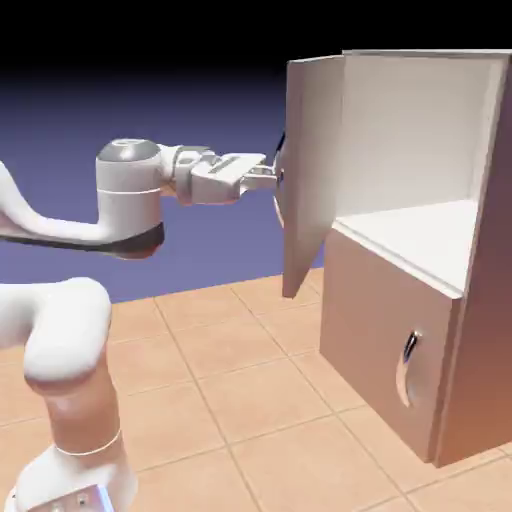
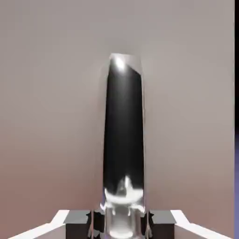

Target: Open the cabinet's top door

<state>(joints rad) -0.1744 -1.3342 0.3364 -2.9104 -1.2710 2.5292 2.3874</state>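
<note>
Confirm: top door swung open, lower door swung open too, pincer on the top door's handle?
One error: the lower door is shut, as the exterior view shows. The rest holds: the top door is swung open, and the pincer is on its handle.

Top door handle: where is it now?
In the hand view, the chrome handle runs up the middle of the top door, its lower end between the finger tips.

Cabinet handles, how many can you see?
2. One handle is on the closed lower door; the other is on the open top door, between the gripper's fingertips.
</note>
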